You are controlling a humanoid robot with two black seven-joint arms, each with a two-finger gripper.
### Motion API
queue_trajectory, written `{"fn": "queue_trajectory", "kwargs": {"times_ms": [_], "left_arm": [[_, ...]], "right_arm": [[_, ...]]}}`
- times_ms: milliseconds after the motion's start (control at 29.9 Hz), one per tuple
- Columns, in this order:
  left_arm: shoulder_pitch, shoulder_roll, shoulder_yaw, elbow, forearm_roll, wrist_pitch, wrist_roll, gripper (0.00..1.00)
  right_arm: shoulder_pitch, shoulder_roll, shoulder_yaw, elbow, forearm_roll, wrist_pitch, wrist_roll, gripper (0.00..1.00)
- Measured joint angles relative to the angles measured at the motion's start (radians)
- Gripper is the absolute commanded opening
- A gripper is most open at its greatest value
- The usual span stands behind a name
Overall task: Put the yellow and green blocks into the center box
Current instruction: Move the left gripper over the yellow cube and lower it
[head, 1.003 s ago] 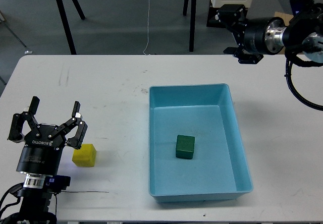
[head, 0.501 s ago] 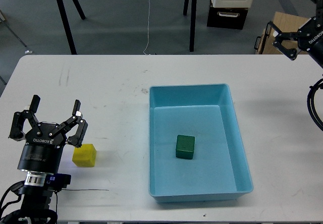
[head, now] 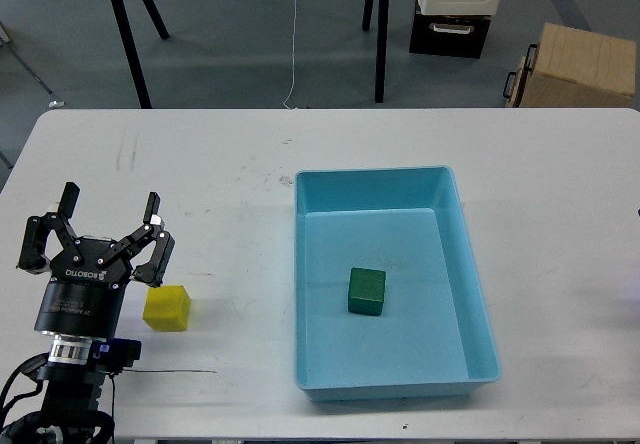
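Left end effector [head: 100, 239]: fingers spread wide, empty, near surface's [head: 200, 174] front-left corner. Yellow block [head: 167, 308]: just right of it. Green block [head: 367, 291]: inside blue box [head: 470, 294]. Advice: centre over yellow block, descend squarely.

This looks like a robotics lab or test bay. A plain white worktop [head: 200, 184] stands on a grey concrete floor [head: 240, 34]. At 12 o'clock, black tripod legs [head: 125, 24] and a loose white cable [head: 294, 34] cross the floor; toward 1 o'clock sit a black equipment case [head: 452, 32] and a cardboard box [head: 580, 66].
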State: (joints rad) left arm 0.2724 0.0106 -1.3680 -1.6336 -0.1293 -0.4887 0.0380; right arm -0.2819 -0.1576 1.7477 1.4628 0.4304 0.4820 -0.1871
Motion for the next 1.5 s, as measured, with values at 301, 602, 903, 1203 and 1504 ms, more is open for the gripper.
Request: {"fn": "queue_trajectory", "kwargs": {"times_ms": [301, 602, 903, 1203, 1504], "left_arm": [[-0.013, 0.024, -0.035, 0.003, -0.011, 0.0, 0.013, 1.0], [-0.042, 0.159, -0.157, -0.016, -0.069, 0.0, 0.08, 1.0], [-0.119, 0.623, -0.118, -0.061, 0.016, 0.0, 0.077, 1.0], [-0.541, 0.905, 0.296, 0.085, 0.219, 0.0, 0.084, 1.0], [-1.196, 0.909, 1.037, 0.163, 0.357, -0.001, 0.097, 1.0]], "right_arm": [[-0.014, -0.011, -0.005, 0.003, -0.011, -0.02, 0.0, 1.0], [-0.021, -0.045, -0.023, 0.014, -0.013, -0.039, -0.001, 1.0], [-0.023, -0.028, -0.067, 0.014, -0.015, -0.034, 0.002, 1.0], [-0.021, -0.012, -0.077, 0.018, -0.019, -0.031, 0.003, 1.0], [-0.026, -0.014, -0.062, 0.017, -0.019, -0.031, 0.007, 1.0]]}}
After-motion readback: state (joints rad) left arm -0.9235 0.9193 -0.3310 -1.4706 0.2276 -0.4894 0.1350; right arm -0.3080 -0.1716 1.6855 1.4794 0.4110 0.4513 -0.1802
